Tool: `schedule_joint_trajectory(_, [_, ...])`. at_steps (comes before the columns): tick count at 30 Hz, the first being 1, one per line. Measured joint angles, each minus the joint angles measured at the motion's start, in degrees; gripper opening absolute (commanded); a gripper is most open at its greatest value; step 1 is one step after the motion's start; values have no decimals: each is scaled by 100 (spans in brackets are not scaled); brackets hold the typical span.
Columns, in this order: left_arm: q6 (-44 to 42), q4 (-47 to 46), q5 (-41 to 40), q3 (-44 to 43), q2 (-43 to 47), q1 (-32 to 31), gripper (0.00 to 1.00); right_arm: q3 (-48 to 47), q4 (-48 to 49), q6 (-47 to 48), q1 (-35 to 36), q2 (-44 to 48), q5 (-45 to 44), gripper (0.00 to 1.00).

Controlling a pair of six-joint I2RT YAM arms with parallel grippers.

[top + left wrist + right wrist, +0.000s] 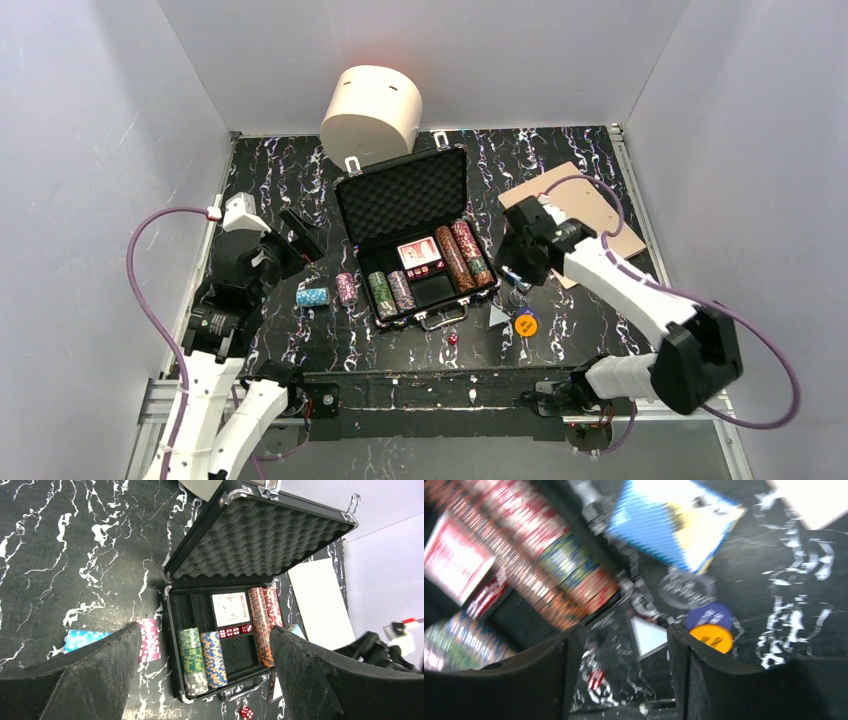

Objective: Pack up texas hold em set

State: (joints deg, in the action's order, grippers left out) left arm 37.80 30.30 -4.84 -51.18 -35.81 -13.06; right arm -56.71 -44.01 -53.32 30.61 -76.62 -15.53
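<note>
My right gripper [621,642], fingers spread and empty, hangs above the yellow button [711,639], which lies just right of its fingertips. I judge the button light, stiff and slick, so I would pinch across its rim. My left gripper [205,630] is also spread.

Ahead of the left hand [206,627], the briefcase [171,630] lid shows matt black egg-crate foam [260,545] and shiny metal latches [353,502]. The hand's finger pads [100,675] look rough, matt black. Beneath it, the worktop [75,540] is glossy black, veined white like marble.
</note>
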Motion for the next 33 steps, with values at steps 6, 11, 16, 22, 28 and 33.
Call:
schedule_joint_trajectory(6, [-216, 400, -20, -138, 151, 0, 98, 179, 236, 210, 1652, 837, 498, 69])
schedule_joint_trajectory(11, [-306, 520, -31, -140, 258, 0, 98, 330, 304, 1012, 2503, 603, 896, 67])
schedule_joint_trajectory(16, [-387, 540, -52, -149, 264, 0, 98, 330, 420, 1812, 2900, 170, 1104, 50])
schedule_joint_trajectory(22, [-411, 448, -164, -216, 173, 0, 98, 254, 463, 2315, 3062, -564, 1123, 44])
schedule_joint_trajectory(28, [-391, 214, -181, -221, -39, 0, 98, 85, 522, 2404, 3185, -977, 1117, 58])
schedule_joint_trajectory(33, [-398, 94, -177, -216, -136, 0, 98, 15, 636, 2516, 3215, -1143, 1172, 56])
